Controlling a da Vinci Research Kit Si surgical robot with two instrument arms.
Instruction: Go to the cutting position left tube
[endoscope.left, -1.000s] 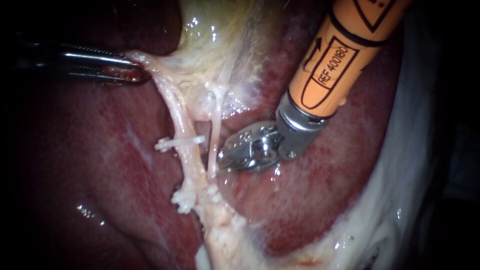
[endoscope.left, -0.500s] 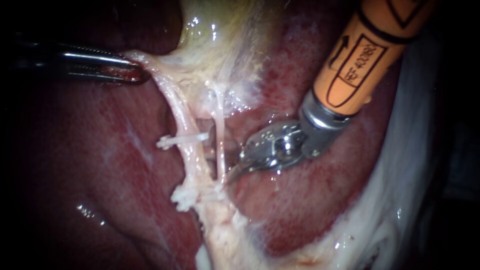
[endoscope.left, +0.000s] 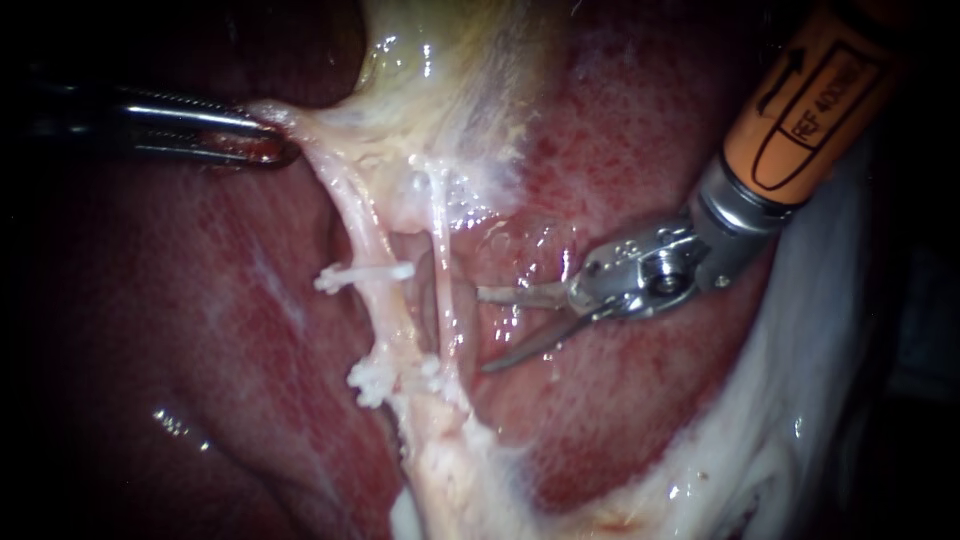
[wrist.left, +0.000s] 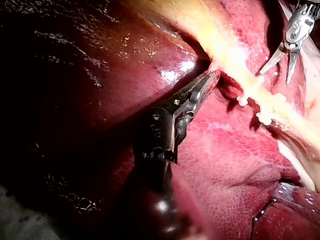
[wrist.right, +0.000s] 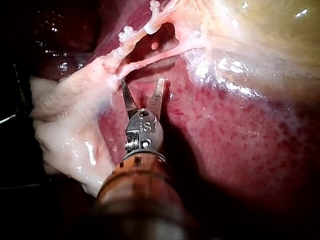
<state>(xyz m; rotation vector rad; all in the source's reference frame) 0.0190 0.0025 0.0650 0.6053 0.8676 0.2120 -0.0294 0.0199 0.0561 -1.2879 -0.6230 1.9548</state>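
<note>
In the upper left of the endoscope view, my left instrument's hand (endoscope.left: 265, 150) is clamped on the pale edge of the gallbladder (endoscope.left: 450, 90) and draws it toward the left edge. I judge that this pull keeps the two tubes taut and lifted off the liver (endoscope.left: 200, 330). Just left of centre runs the left tube (endoscope.left: 368, 245), the thicker one, carrying an upper clip (endoscope.left: 365, 275) and a lower clip (endoscope.left: 378, 380). The bare stretch between them looks to me like the place to cut. Just beside it, at centre, hangs the thinner right tube (endoscope.left: 443, 270), with a dark gap between the two. Right of centre, my right instrument's hand (endoscope.left: 483, 332) has its two blades apart and holds nothing. The tips point left, close to the right tube but, as far as I can tell, not touching it. So the right tube stands in the way, and the blades must pass it without catching it. In the lower right lies pale fatty tissue (endoscope.left: 780, 440), well clear.
</note>
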